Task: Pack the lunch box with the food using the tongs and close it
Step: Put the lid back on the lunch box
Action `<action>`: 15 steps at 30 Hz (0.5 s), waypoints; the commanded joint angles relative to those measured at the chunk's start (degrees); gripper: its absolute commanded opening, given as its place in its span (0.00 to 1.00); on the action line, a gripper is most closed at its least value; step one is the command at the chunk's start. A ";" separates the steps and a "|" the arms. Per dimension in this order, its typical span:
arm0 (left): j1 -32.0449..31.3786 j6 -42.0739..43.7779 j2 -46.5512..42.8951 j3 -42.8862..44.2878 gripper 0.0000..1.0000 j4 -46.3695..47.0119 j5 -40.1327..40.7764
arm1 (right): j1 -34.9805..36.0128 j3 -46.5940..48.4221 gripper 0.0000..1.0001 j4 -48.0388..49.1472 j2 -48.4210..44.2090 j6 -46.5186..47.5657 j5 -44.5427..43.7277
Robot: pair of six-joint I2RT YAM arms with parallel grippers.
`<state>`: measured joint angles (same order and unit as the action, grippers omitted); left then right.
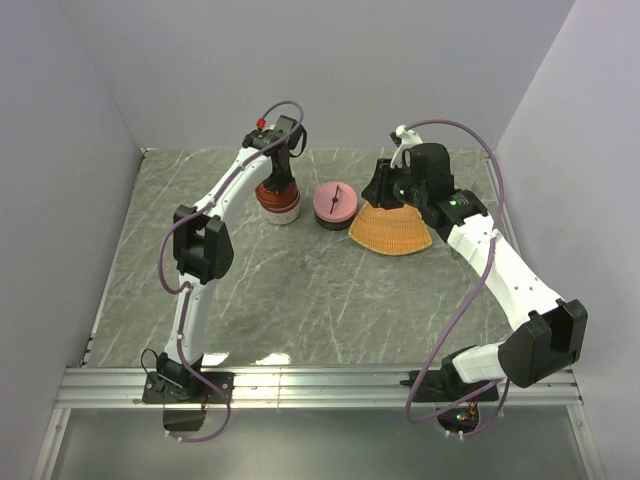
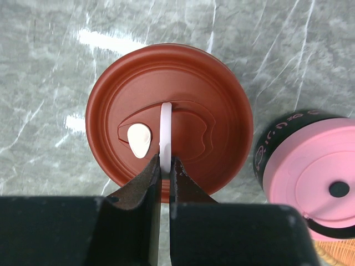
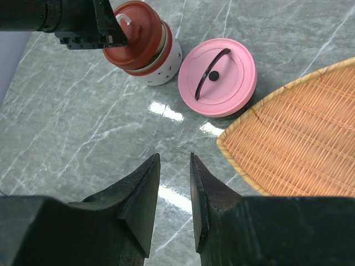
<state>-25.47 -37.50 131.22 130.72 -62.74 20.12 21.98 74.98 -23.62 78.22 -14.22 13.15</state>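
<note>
While the left gripper (image 2: 165, 164) is clamped on the white loop (image 2: 165, 122) atop the red lid (image 2: 216, 100), only its fingertips show. The rest is cut off by the wrist view's bottom edge. The red lid sits over a white tub (image 3: 166, 62). Can't tell whether it is fully seated or raised a little. The tub's contents are hidden by the lid. A cream plug (image 2: 138, 138) lies just beside the loop, on the lid.

The pink lid (image 3: 236, 83), with a black bar (image 3: 204, 83) across its top, covers a black tub (image 2: 265, 152) just right of the white tub. The two tubs are close; can't tell if they touch. The print on the black wall is too small to read, and the contents are hidden. In the left wrist view the pink lid is cut off at the right edge.

The orange tray (image 3: 299, 138) lies on the table (image 3: 83, 138), right of the pink lid, with its corner by the black tub; contact is unclear. The right wrist frame cuts off most of the tray. In the top view the right arm's wrist covers the tray's far edge.

On the right gripper (image 3: 173, 160), the jaws stand a narrow gap apart with nothing between them and table showing through. It hangs over the table near the tray's left corner. It is well above the table.
</note>
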 commanded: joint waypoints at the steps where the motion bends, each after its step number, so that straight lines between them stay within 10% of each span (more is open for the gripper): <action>1: 0.16 1.37 0.18 -0.02 0.00 3.59 1.15 | -0.09 1.05 0.36 0.94 -0.43 0.59 0.21; 15: 0.16 1.81 1.94 -2.40 0.00 4.12 -0.34 | -0.09 1.31 0.36 0.94 0.09 0.59 0.30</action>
<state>-25.47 -36.49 131.96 129.51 -58.92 20.47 21.98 74.98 -23.62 78.22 -14.22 13.17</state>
